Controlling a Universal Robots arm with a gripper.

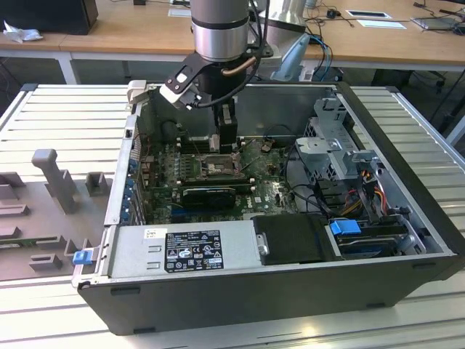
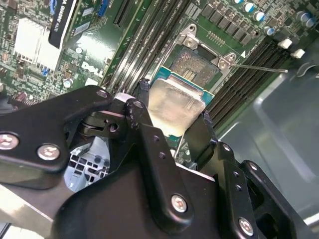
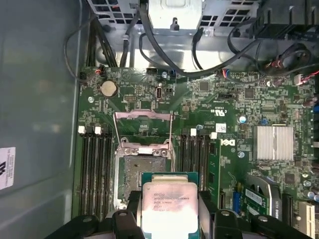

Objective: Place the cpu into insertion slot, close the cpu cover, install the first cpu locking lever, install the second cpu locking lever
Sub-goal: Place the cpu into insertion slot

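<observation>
An open computer case lies on its side on the slatted metal desk, near the middle of it, with grey fixture blocks toward the desk's edge on the exterior view's left. The arm reaches down into the case from above, and its gripper hangs over the green motherboard. In both wrist views the jaws are pinching the cpu by two opposite edges, one black fingertip on each side, with the chip's pale silvery lid facing up and its green rim showing below. The cpu is held flat just above the board, over one edge of the insertion slot, and is not seated in it; the slot's greyish contact field lies bare. The slot sits between two banks of long black memory slots, toward the middle of the board. The cpu cover is swung open off the slot, hinged at the slot's edge farthest from the chip, and the board shows through its square window. A thin metal lever sticks out beside the slot. A silver finned heatsink and a round coin battery sit elsewhere on the board. A grey power supply lines the case wall nearest the exterior camera.
</observation>
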